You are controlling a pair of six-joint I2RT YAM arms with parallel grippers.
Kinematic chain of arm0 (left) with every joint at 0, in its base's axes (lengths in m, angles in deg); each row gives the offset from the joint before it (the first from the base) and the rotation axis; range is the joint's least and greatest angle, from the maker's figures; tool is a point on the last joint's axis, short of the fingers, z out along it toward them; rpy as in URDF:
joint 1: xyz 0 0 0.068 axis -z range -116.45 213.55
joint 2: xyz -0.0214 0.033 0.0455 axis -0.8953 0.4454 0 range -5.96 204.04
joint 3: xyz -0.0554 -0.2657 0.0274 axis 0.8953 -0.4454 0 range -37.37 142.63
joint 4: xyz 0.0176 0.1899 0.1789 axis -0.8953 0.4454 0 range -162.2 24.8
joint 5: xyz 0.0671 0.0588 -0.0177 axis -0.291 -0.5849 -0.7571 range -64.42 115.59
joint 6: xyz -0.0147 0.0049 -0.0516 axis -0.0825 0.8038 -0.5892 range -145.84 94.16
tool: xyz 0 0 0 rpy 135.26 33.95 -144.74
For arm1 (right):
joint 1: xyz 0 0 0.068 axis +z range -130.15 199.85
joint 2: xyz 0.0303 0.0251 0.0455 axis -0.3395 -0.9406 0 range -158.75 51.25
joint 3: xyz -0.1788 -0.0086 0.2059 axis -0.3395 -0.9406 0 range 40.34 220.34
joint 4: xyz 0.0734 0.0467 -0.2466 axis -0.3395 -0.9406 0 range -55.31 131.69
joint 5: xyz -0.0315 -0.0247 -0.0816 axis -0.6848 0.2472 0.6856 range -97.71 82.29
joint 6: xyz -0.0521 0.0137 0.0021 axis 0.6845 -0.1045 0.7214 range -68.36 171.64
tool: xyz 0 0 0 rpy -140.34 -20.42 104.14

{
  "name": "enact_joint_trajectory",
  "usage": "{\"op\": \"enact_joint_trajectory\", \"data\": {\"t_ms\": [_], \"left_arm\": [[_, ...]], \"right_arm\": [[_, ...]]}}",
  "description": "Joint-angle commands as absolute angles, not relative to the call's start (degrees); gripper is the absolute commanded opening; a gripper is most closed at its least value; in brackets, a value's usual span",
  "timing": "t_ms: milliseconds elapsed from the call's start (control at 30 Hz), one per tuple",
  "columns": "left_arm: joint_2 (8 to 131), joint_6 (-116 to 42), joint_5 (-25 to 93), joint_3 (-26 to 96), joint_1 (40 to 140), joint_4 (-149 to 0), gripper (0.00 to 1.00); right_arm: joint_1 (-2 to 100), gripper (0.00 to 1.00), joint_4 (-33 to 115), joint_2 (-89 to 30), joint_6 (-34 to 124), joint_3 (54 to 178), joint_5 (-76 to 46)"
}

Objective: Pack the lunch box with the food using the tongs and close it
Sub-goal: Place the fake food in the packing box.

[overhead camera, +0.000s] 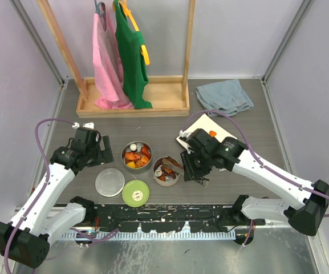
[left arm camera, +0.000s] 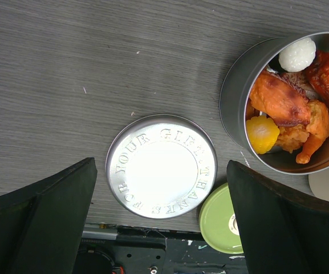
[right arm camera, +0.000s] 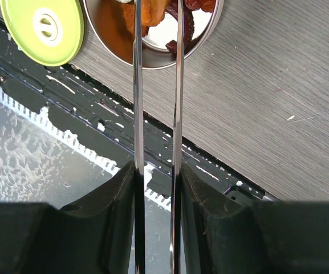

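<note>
The lunch box is two open round steel tins. The left tin (overhead camera: 137, 155) (left arm camera: 232, 103) holds orange, red, yellow and white food (left arm camera: 289, 108). The right tin (overhead camera: 167, 170) (right arm camera: 207, 25) holds orange and dark red food (right arm camera: 153, 17). A flat steel lid (overhead camera: 109, 182) (left arm camera: 161, 165) and a lime-green lid (overhead camera: 135, 193) (right arm camera: 43, 27) lie on the table in front of the tins. My right gripper (overhead camera: 195, 166) (right arm camera: 157, 168) is shut on the tongs (right arm camera: 137, 91), squeezing both thin arms, whose tips reach into the right tin. My left gripper (overhead camera: 98, 149) (left arm camera: 161, 168) hovers open over the steel lid, holding nothing.
A white plate (overhead camera: 215, 127) lies behind the right arm with an orange piece (overhead camera: 212, 133) on it. A wooden rack (overhead camera: 133, 105) with pink and green clothes stands at the back. A blue-grey cloth (overhead camera: 224, 96) lies at the back right. A black rail (overhead camera: 164, 214) runs along the near edge.
</note>
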State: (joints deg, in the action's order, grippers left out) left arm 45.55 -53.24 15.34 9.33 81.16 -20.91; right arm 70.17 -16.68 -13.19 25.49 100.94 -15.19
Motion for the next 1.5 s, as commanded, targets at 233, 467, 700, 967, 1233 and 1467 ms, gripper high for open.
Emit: {"op": "enact_joint_trajectory", "data": {"t_ms": [233,467,700,967,1233,1467], "left_arm": [[45.0,-52.7,15.0,10.3,81.0,-21.7,0.98],[45.2,-52.7,15.1,10.3,81.0,-21.8,0.98],[45.1,-52.7,15.1,10.3,81.0,-21.8,0.98],[45.2,-52.7,15.3,10.3,81.0,-21.8,0.98],[45.3,-52.7,15.3,10.4,81.0,-21.7,0.98],[45.3,-52.7,15.2,10.3,81.0,-21.8,0.98]], "right_arm": [[71.4,0.33,-14.3,-15.6,24.6,104.2,-12.0],[71.5,0.39,-14.6,-15.0,24.3,104.4,-10.8],[71.5,0.47,-14.9,-14.0,24.7,105.9,-10.2],[71.5,0.45,-15.8,-12.8,24.6,105.7,-11.2],[71.7,0.44,-15.7,-13.1,24.7,106.4,-9.9],[71.5,0.46,-15.4,-8.3,24.3,108.5,2.3]]}}
